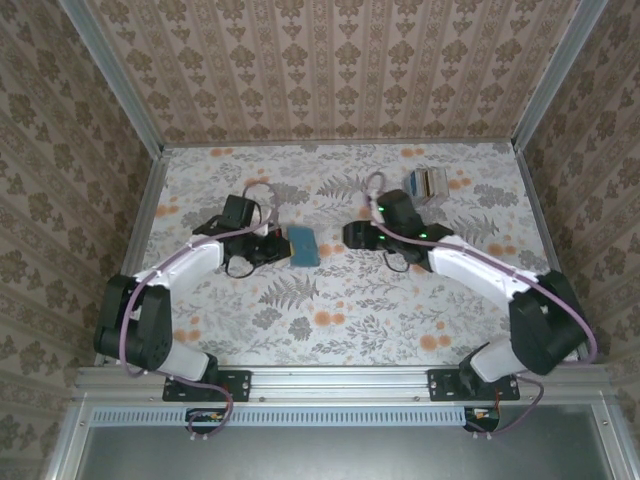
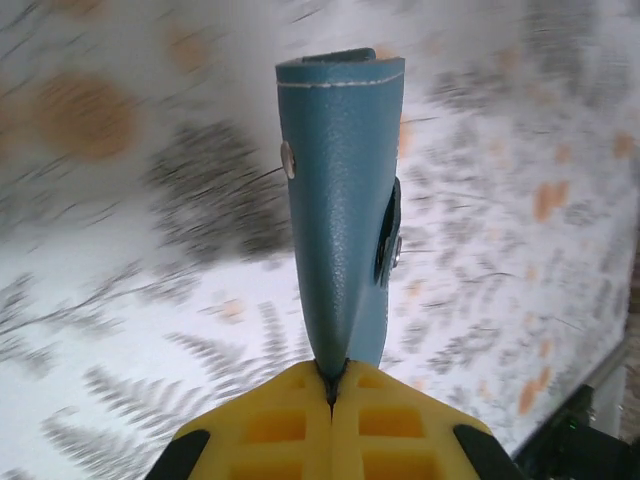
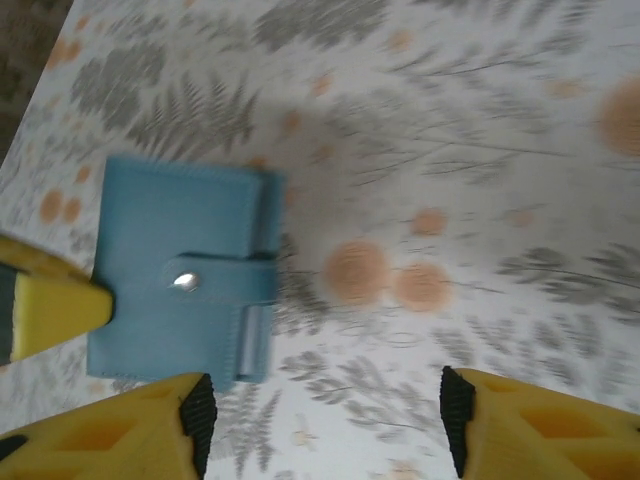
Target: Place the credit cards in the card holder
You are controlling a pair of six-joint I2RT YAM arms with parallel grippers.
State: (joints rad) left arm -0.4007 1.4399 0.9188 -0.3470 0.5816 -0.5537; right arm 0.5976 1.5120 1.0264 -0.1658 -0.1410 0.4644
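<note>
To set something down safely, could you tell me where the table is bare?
Bare: the floral tabletop nearer than the teal square wallet, and its far-left corner. Crowded: the centre, where the left pincer grips it beside the right pincer.

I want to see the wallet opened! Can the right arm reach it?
Probably yes. The right gripper is open and faces the card holder, with bare table between them. The left gripper pinches it by one edge only.
</note>
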